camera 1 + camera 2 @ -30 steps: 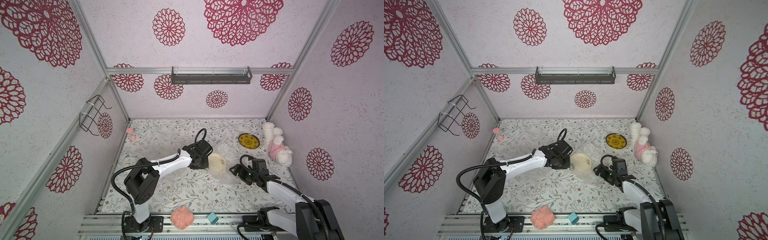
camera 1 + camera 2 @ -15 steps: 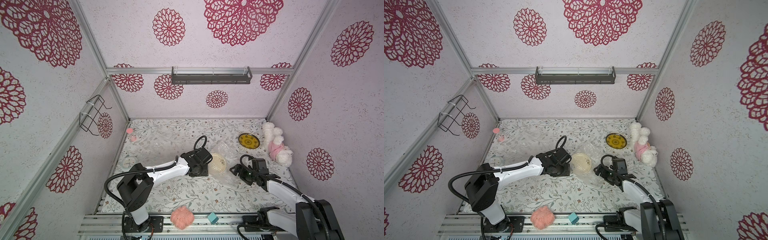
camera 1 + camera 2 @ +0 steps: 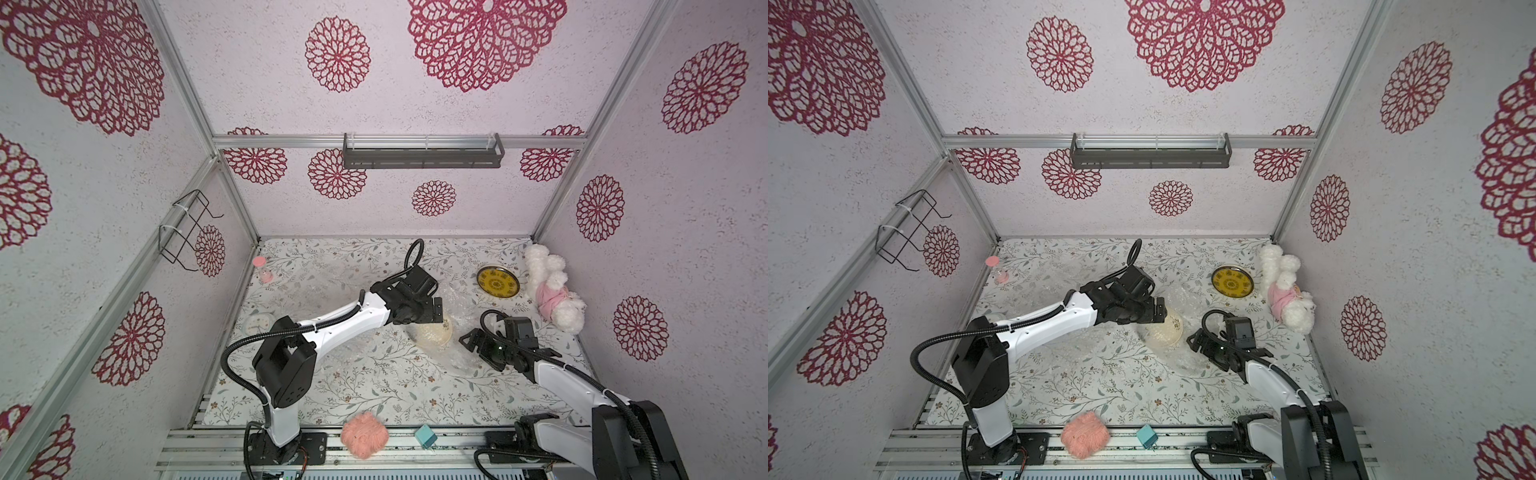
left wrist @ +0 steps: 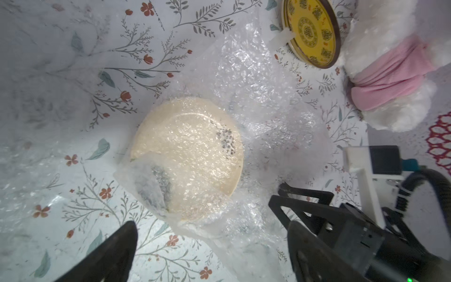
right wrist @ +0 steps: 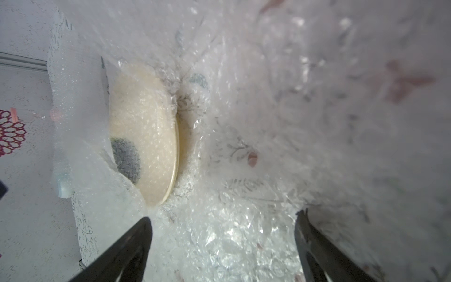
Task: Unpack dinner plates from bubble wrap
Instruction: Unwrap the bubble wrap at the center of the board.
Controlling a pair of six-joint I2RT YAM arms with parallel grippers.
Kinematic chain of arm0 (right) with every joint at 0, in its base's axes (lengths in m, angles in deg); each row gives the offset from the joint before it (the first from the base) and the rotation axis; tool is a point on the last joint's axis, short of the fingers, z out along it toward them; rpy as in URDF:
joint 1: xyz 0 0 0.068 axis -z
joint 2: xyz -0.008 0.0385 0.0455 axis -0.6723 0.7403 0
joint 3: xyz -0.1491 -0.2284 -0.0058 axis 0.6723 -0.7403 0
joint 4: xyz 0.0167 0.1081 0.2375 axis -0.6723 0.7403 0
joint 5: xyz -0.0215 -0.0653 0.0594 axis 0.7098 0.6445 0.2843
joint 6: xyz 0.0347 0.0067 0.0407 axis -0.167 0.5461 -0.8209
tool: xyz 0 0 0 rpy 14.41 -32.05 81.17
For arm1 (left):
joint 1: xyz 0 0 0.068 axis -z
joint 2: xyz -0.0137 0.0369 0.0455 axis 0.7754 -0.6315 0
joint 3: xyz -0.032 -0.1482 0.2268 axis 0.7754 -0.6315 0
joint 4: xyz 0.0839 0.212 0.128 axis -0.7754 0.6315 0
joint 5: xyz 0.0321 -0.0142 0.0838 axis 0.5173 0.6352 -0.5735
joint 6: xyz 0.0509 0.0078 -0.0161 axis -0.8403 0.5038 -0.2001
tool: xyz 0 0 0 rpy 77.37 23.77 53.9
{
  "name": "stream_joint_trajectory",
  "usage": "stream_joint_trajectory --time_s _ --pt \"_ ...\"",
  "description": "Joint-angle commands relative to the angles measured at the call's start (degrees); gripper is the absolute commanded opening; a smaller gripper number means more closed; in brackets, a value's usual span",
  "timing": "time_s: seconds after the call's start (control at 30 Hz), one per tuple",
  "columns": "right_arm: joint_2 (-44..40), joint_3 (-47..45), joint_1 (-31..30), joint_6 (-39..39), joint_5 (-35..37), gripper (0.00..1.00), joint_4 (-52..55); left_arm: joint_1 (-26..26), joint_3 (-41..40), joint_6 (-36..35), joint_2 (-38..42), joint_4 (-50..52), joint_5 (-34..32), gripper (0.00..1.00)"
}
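A cream dinner plate (image 3: 430, 332) (image 3: 1165, 330) lies mid-table, covered by crinkly bubble wrap (image 4: 256, 85) that spreads beyond it toward the right arm. My left gripper (image 3: 434, 311) (image 4: 211, 227) hangs open well above the plate's (image 4: 188, 156) back-left rim with nothing between its fingers. The right gripper (image 3: 473, 347) (image 5: 223, 217) is open and low at the wrap's right edge. The film (image 5: 244, 232) lies between its fingers and the plate (image 5: 146, 136) is just ahead of them. A yellow patterned plate (image 3: 497, 282) (image 3: 1232, 282) (image 4: 311, 31) lies bare at the back right.
A white and pink plush toy (image 3: 548, 291) leans by the right wall. A round clock (image 3: 259, 323) and a pink hourglass (image 3: 262, 268) sit at the left. Loose glossy film (image 3: 328, 291) lies under the left arm. A pink fluffy ball (image 3: 364, 434) and a teal cube (image 3: 426, 436) rest on the front rail.
My left gripper has gone from shut to wide open and has shifted slightly right, over the wrapped plate. The right arm has not moved.
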Motion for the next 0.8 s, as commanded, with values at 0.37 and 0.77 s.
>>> stream_joint_trajectory --time_s 0.37,0.77 --pt "-0.4 2.4 1.6 2.2 -3.2 0.92 1.4 -1.8 3.7 0.3 -6.7 8.8 -1.4 0.97" --pt "-1.5 2.1 2.2 2.2 -3.3 0.92 1.5 -1.9 4.3 0.8 -8.5 9.4 -1.9 0.98"
